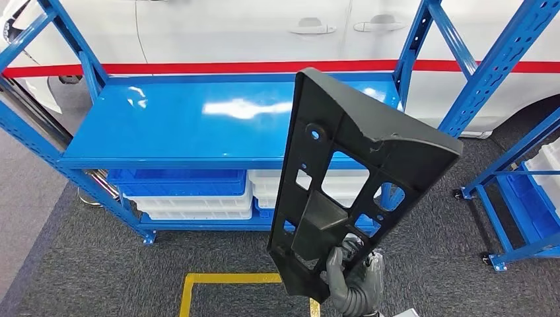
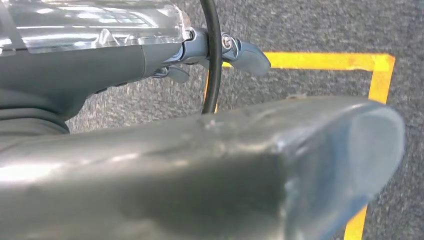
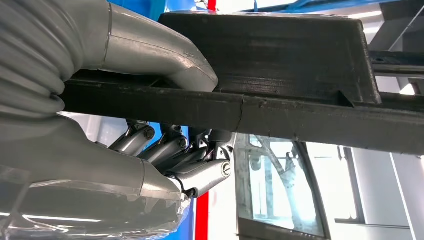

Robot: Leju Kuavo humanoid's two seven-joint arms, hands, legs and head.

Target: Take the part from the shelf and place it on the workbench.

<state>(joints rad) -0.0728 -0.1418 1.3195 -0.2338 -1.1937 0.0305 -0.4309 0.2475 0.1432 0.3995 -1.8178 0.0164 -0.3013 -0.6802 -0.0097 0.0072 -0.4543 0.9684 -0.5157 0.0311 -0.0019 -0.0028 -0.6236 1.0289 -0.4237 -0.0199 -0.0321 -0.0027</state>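
The black plastic part (image 1: 343, 178) stands nearly upright in front of the blue shelf (image 1: 198, 122), its long axis running from the lower end near the carpet (image 1: 99, 277) up and slightly right to a broad, flanged top. It is a flat, matte panel pierced with several cut-outs and a round hole. The right robot hand (image 1: 353, 274) grasps its lower end, thumb (image 3: 165, 60) on one face and fingers (image 3: 170, 150) curled against the other. The left robot hand (image 2: 220, 55) hangs over the carpet and yellow floor line (image 2: 380, 75), fingers curled in, holding nothing.
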